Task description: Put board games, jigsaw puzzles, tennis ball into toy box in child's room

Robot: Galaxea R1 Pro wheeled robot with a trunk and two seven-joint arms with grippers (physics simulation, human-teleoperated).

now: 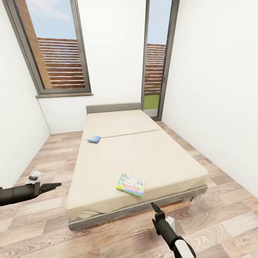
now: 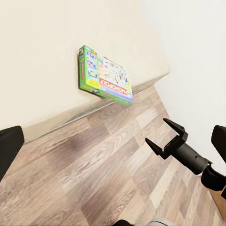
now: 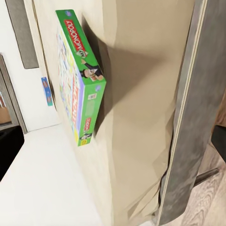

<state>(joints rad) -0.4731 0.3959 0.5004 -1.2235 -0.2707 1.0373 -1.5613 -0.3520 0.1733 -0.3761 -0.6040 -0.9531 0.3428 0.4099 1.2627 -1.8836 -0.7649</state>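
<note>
Two board games lie on the beige bed [image 1: 150, 157]. A small blue box [image 1: 94, 139] rests near the middle fold, and a pale green multicoloured box [image 1: 131, 184] lies near the foot edge. My right gripper [image 1: 153, 205] hovers open just below that foot edge, a short way in front of the green box [image 3: 77, 80]. Off the bed's left side, over the floor, my left gripper [image 1: 58, 185] is open and empty. In the left wrist view the green box [image 2: 106, 75] and the open right gripper [image 2: 157, 131] both show. The table, toy box, jigsaw puzzles and tennis ball are out of view.
The bed's dark grey frame [image 1: 118, 212] runs along its foot, with the headboard [image 1: 114, 107] against the far wall. Wood floor [image 1: 53, 150] lies on both sides. White walls close in left and right. A window [image 1: 57, 50] and a glass door [image 1: 156, 61] are behind.
</note>
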